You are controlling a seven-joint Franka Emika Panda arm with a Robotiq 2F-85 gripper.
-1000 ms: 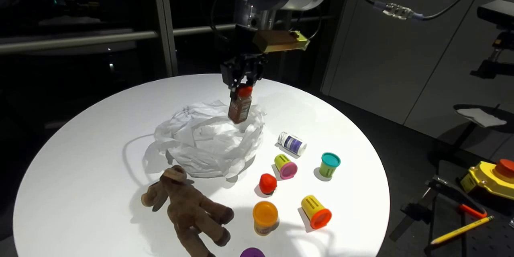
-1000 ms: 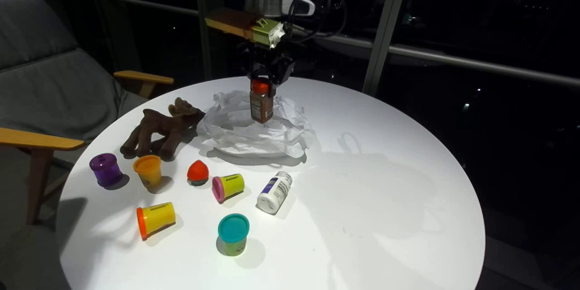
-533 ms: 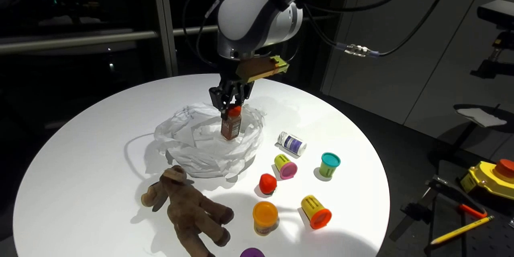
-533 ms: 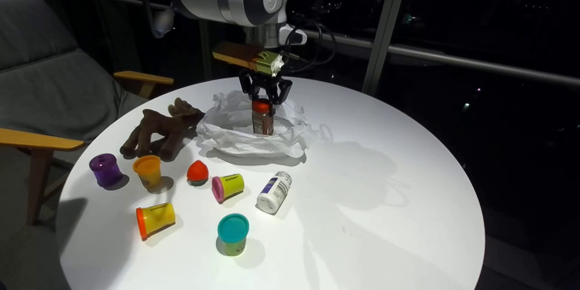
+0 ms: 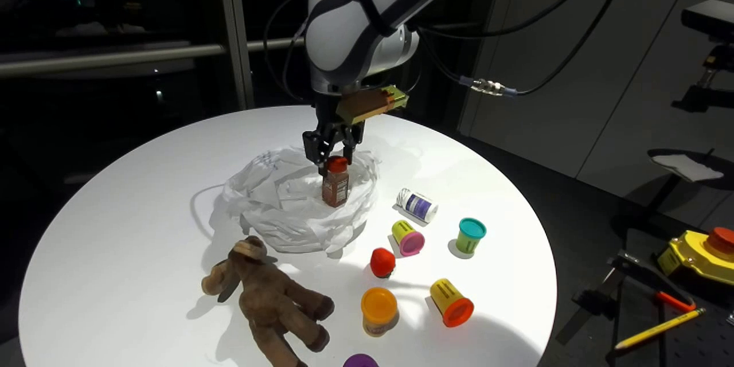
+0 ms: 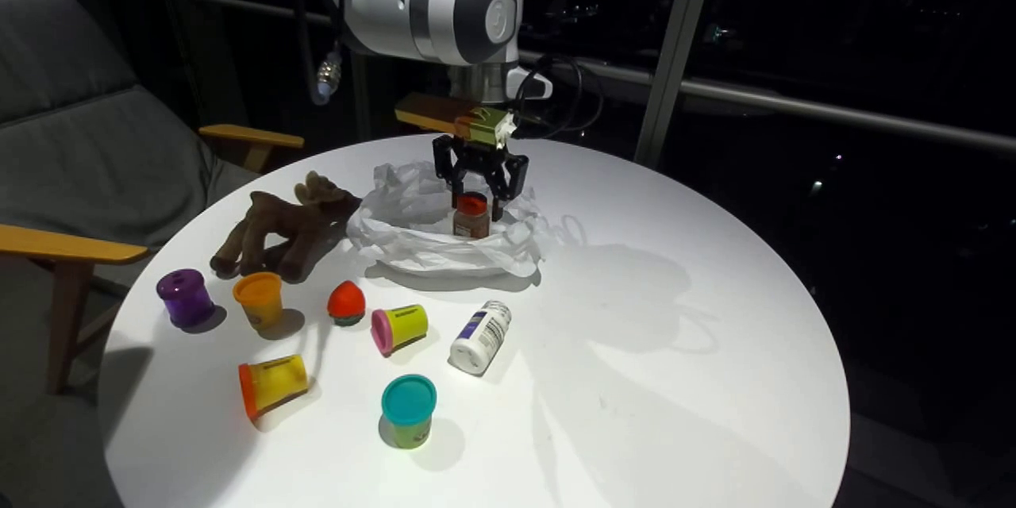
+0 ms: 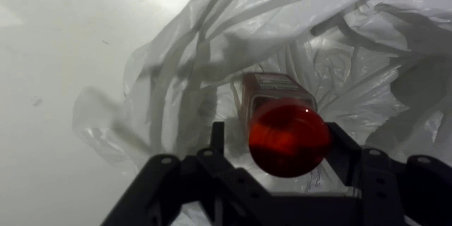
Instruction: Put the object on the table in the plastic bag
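Round white table (image 5: 114, 212), shadows across it, faint scuffs (image 7: 36, 102) nr the plastic bag (image 5: 298, 229) in wrist view. Bag whitish, crumpled, mouth gaping. Beyond bag in both exterior views: dk windows (image 6: 873, 48) w/ metal rail (image 6: 841, 113), a few bright specks (image 6: 817, 187). Well apart fr. bag, off the table: grey chair (image 6: 63, 71) w/ wooden armrests (image 6: 71, 244) in an exterior view; grey wall panels (image 5: 648, 86), red-topped yellow box (image 5: 697, 258) & pencil (image 5: 659, 330) in an exterior view.

Just beside bag: brown plush animal (image 5: 269, 295), can't tell if touching. Nr bag: white btl (image 5: 417, 205) & pink-lid tub (image 5: 408, 238), both on their sides, + small red item (image 5: 382, 262). Farther fr. bag: teal-lid tub (image 5: 470, 235), orange tub (image 5: 378, 309) & purple tub (image 6: 186, 302) upright, yellow tub (image 5: 450, 301) lying down.

Red-capped btl (image 5: 335, 188) is inside bag, abt upright, bag walls around its base; in an exterior view the bag's near rim hides its lower part. Squarish body w/ flat sides, reddish-brown contents, pale print on the label (image 7: 277, 82) too small to read. Cap (image 7: 289, 137) round, glossy red, partly see-through, one tiny glint on it. Gripper (image 7: 275, 129) is over bag, btl btwn its fingers (image 7: 217, 137), which are spread & released: visible gap to the cap on one side, other side can't tell if it's touching.
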